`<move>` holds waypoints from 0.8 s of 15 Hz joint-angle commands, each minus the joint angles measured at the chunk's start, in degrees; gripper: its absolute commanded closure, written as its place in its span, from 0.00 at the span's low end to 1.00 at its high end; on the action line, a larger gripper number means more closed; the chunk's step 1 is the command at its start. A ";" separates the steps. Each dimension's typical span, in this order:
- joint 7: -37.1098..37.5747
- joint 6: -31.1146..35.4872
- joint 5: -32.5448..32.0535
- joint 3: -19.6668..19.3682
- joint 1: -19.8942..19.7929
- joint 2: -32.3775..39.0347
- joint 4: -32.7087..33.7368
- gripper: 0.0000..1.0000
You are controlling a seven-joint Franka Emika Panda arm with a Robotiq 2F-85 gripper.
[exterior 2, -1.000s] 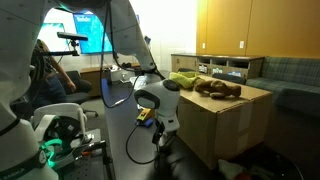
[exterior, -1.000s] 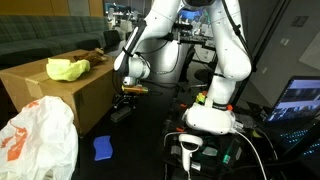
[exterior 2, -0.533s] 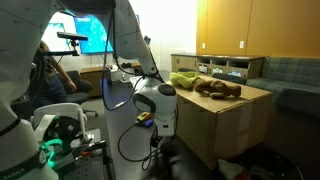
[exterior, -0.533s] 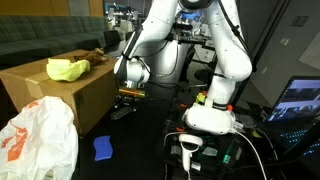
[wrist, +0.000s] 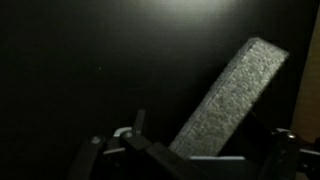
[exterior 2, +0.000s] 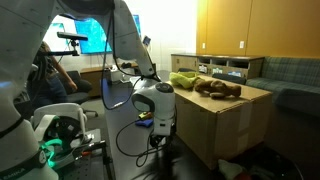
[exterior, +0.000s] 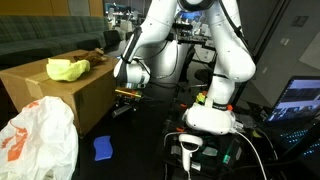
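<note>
Right now the cardboard box (exterior: 60, 95) stands alongside, and I have the end effector (exterior: 124, 100) low by its side. Its fingers are spread wide to straddle the grey foam block (wrist: 225, 100), which lies slantwise on the dark table top, apparently untouched.

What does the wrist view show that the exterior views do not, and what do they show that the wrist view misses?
Only the wrist view: the rough grain of a grey slab lying slantwise on a dark surface, close before the hand. Only the exterior views: the cardboard box with a yellow-green thing on top, the white bag and the robot's arm. Both: that slab, and the hand, open and holding nothing. The blue pad on the table is not that slab.
</note>
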 commanded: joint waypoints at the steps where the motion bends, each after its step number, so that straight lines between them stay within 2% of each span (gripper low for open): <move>1: 6.41 0.36 -2.51 -3.14 3.85 0.74 0.29 0.00; 2: 7.70 0.20 -3.17 -3.63 4.45 0.76 0.23 0.16; 3: 8.77 0.05 -3.92 -4.02 4.82 0.52 -0.11 0.26; 10: 19.15 -1.29 -14.38 -8.18 8.96 -2.66 -3.94 0.79; 12: 23.07 -2.22 -19.17 -9.76 10.60 -4.09 -5.46 0.88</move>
